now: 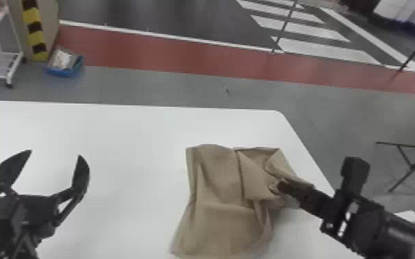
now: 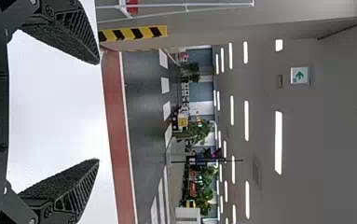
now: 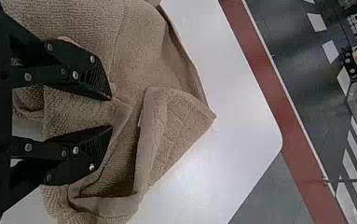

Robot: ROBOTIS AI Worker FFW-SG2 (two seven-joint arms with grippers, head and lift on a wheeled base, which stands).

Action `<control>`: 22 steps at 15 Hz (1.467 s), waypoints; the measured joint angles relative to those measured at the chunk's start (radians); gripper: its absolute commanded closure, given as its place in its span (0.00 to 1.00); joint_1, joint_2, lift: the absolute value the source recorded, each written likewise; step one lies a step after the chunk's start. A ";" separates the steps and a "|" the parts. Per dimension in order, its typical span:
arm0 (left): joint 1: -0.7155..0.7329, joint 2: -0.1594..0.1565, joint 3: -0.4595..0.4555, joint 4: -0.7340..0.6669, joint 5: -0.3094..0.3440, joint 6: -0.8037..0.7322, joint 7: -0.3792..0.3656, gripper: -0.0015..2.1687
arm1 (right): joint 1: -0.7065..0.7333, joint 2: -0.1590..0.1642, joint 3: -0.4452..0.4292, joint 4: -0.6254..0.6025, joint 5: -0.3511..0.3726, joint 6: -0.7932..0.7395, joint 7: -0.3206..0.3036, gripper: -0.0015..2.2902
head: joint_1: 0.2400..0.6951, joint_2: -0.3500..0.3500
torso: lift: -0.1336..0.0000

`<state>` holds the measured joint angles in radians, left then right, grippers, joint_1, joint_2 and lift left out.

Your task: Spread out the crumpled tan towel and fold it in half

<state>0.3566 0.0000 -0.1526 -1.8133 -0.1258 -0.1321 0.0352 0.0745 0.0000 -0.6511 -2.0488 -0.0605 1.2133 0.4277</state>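
Towel near end: the tan towel (image 1: 224,179) lies on the right part of the surface (image 1: 124,137), its near portion spreading toward the head view's bottom border.
Left pincer: the left pincer (image 1: 55,153), fingers spread wide, is over the left part of the surface, with a broad white stretch between it and the towel.
Right pincer: the right pincer (image 1: 279,186) is at the towel's right side; its fingers stand apart with a fold of cloth between them.
Towel folds: rumpled flaps overlap on the right half; the right wrist view shows a turned-over, pointed corner.
Right edge: it slants just beyond the towel's far right part, leaving only a narrow margin.
Far edge: a wider white band separates it from the towel; it meets the right edge at a rounded corner.
Floor: grey floor (image 1: 141,86) past the far edge, then a red strip (image 1: 148,48), with a blue bin (image 1: 63,72) near it at the left.
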 measured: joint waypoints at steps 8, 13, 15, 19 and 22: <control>-0.006 0.000 -0.010 0.001 -0.015 0.023 0.000 0.06 | -0.009 0.000 -0.009 -0.001 -0.003 -0.066 -0.001 0.28 | 1.00 0.00 | 0.07; -0.007 0.000 -0.006 0.006 -0.016 0.024 0.000 0.06 | -0.029 0.000 0.005 0.027 0.014 -0.065 0.000 0.28 | 1.00 0.00 | 0.07; -0.007 0.000 -0.006 0.007 -0.016 0.024 0.000 0.06 | -0.030 0.000 0.019 0.028 0.030 -0.057 0.001 0.28 | 1.00 0.00 | 0.07; -0.008 0.000 -0.005 0.008 -0.015 0.024 0.000 0.06 | -0.029 0.000 0.033 0.029 0.050 -0.034 0.007 0.28 | 1.00 0.00 | 0.07; -0.006 0.000 -0.005 0.008 -0.014 0.021 0.000 0.06 | -0.029 0.000 0.043 0.029 0.063 -0.002 0.012 0.28 | 1.00 0.00 | 0.07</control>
<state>0.3510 0.0000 -0.1580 -1.8054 -0.1397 -0.1113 0.0352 0.0458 0.0000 -0.6083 -2.0202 0.0026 1.2116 0.4398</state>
